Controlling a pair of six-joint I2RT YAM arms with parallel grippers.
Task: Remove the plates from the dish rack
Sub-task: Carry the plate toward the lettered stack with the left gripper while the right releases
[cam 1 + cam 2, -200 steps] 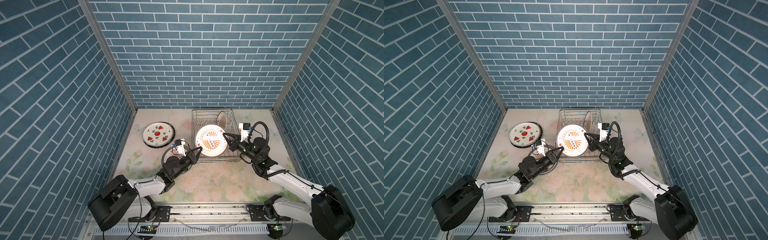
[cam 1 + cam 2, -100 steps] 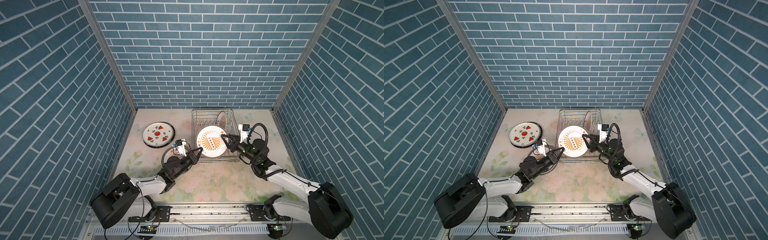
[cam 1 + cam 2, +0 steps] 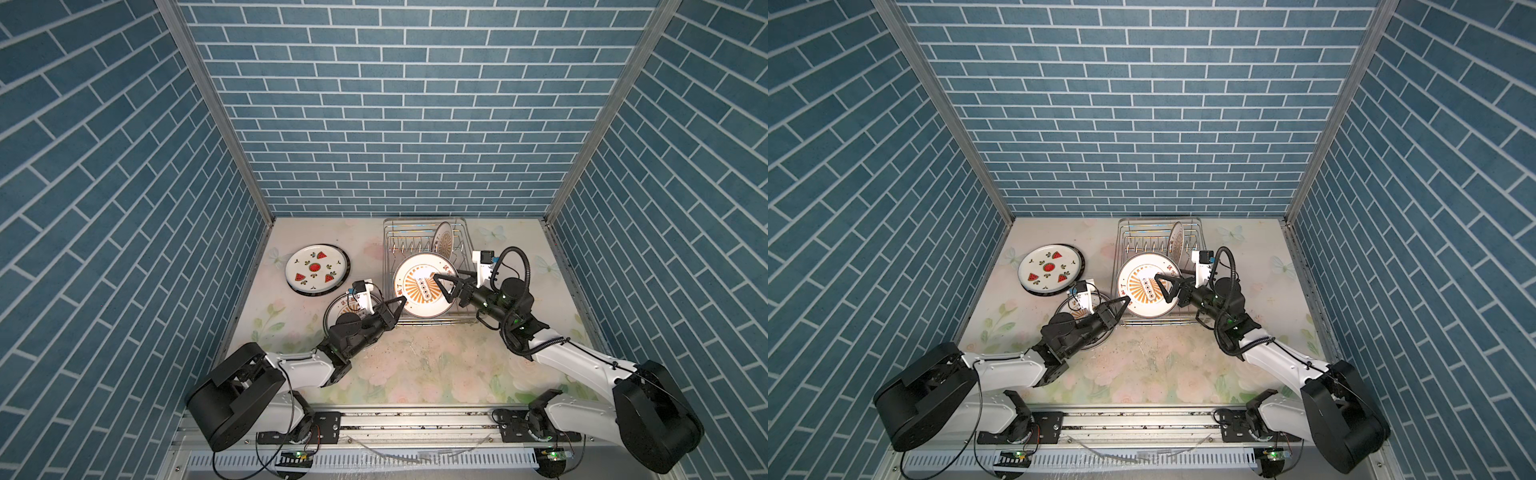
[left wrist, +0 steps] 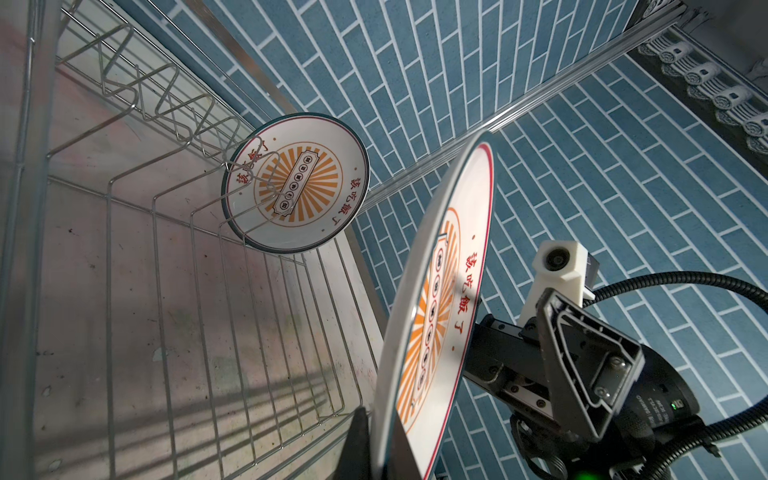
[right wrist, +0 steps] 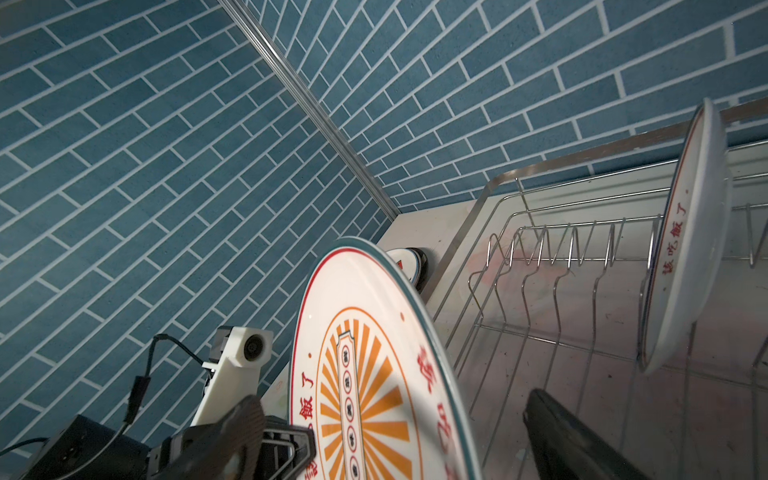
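A large orange-sunburst plate (image 3: 422, 286) (image 3: 1144, 289) stands tilted on edge over the near end of the dish rack (image 3: 388, 249) (image 3: 1123, 241). My left gripper (image 3: 400, 301) (image 4: 376, 444) is shut on its left rim. My right gripper (image 3: 442, 287) (image 5: 392, 401) is open, its fingers spread on either side of the plate's right edge without touching it. A smaller sunburst plate (image 3: 444, 245) (image 4: 297, 195) (image 5: 690, 257) stands upright among the prongs at the rack's far end.
A watermelon plate (image 3: 316, 272) (image 3: 1048, 268) lies on a dark-rimmed plate on the table left of the rack. Another plate (image 3: 345, 305) lies under my left wrist. Blue tiled walls enclose three sides.
My right gripper has opened and let go of the large sunburst plate. My left gripper keeps its hold; the plate has barely moved.
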